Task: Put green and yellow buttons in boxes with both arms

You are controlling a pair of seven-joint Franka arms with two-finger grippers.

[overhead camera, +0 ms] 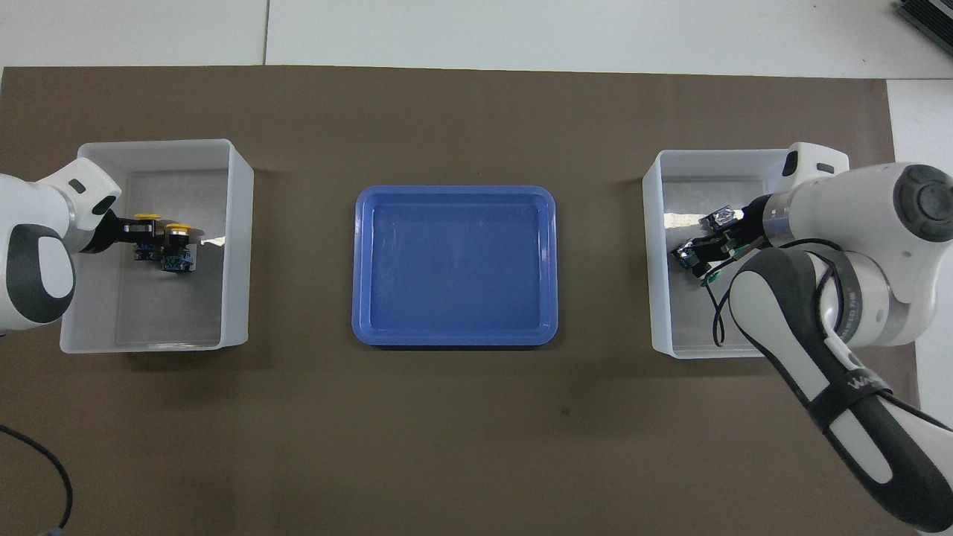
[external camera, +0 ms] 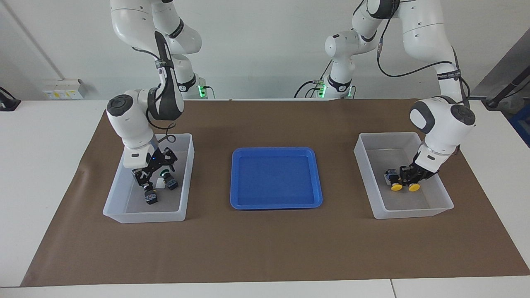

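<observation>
Yellow buttons [external camera: 396, 187] lie in the clear box [external camera: 414, 213] at the right of the facing frame, the left gripper [external camera: 410, 177] lowered onto one; whether it is pinched cannot be told. Green buttons [external camera: 151, 198] rest in the other box [external camera: 145, 217] at the left, beneath the spread right gripper [external camera: 155, 169]. A blue tray [external camera: 276, 178] is seen on the worktop between the boxes.

From overhead, the yellow buttons [overhead camera: 177, 242] sit side by side at the left gripper [overhead camera: 130, 232] at the frame's left; the green buttons [overhead camera: 686, 254] lie apart at the frame's right.
</observation>
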